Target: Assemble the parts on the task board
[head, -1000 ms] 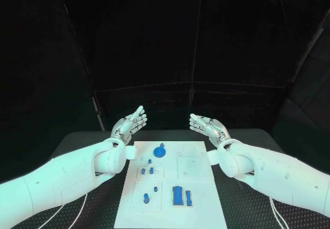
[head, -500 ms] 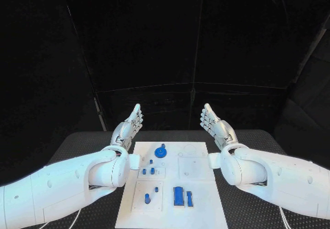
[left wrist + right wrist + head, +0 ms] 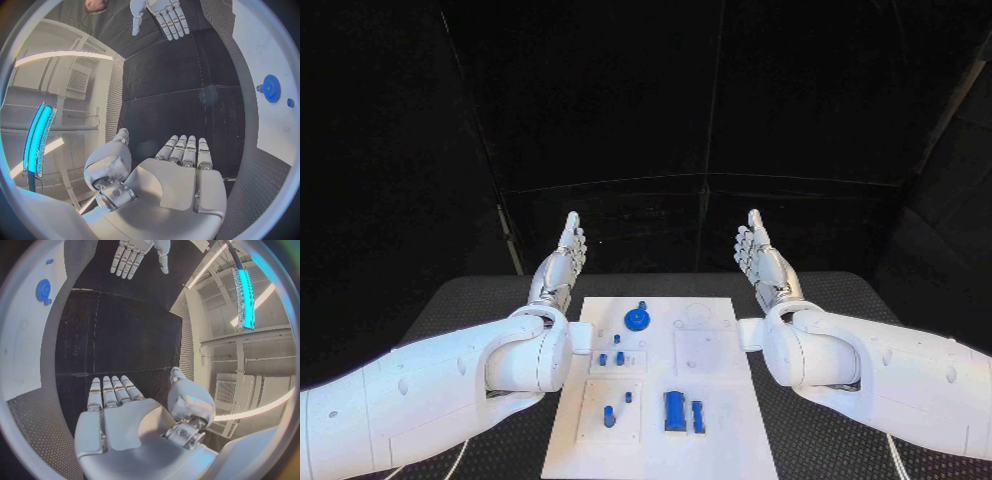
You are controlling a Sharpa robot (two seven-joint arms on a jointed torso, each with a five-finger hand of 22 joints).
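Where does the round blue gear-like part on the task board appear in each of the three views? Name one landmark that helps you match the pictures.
Head view: the round blue part sits on the far left area of the task board.
Left wrist view: it lies at the circle's edge, on the white board.
Right wrist view: it lies on the board, near the rim.
Shared landmark: the white board against the black table.

White board [image 3: 708, 400] mid-table, left hand [image 3: 561, 264] and right hand [image 3: 764, 262] raised above its far corners – fingers straight, holding nothing, blue gear [image 3: 636, 320] near the far edge, two blue bars [image 3: 681, 411] near the near edge, small blue pegs [image 3: 612, 358] along the left side – black table [image 3: 473, 300]
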